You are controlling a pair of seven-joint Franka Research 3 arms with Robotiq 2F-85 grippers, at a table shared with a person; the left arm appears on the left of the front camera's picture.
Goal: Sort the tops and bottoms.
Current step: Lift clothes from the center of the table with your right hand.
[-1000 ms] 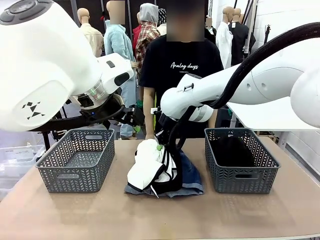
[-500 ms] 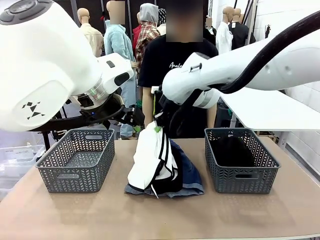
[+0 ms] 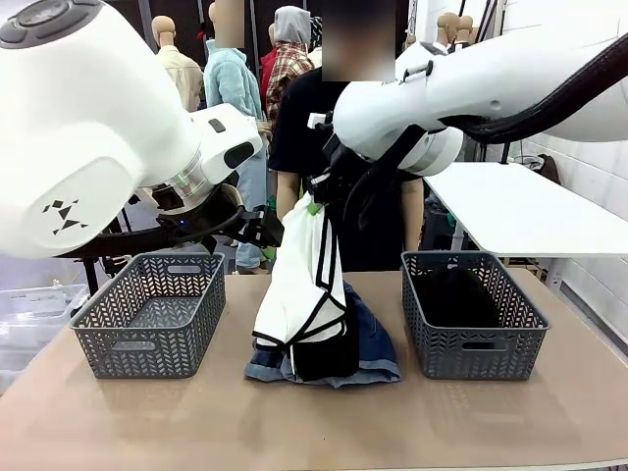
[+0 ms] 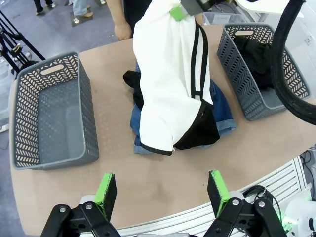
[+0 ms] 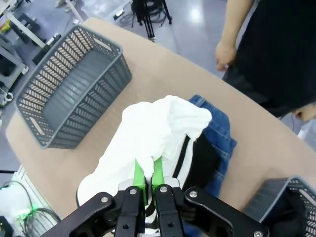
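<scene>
My right gripper (image 3: 312, 208) is shut on the upper edge of a white garment with black trim (image 3: 299, 285), which hangs from it above the pile at the table's middle. In the right wrist view the green pads (image 5: 139, 174) pinch that white cloth (image 5: 153, 128). Under it lie blue denim bottoms (image 3: 375, 343) and some black fabric (image 3: 324, 358). A black top (image 3: 451, 294) lies in the right basket (image 3: 530, 299). My left gripper (image 4: 162, 190) hovers open, high over the table's near edge, and holds nothing; from the front the left gripper (image 3: 263, 231) shows left of the hanging cloth.
An empty grey lattice basket (image 3: 147, 314) stands at the left of the table. A person in a black printed T-shirt stands at the far side, a hand (image 5: 224, 52) hanging near the table edge. Bare tabletop (image 4: 163, 177) lies in front of the pile.
My right gripper has risen with the white garment, pulling it up from a crumpled heap until it hangs long. The left arm has not moved.
</scene>
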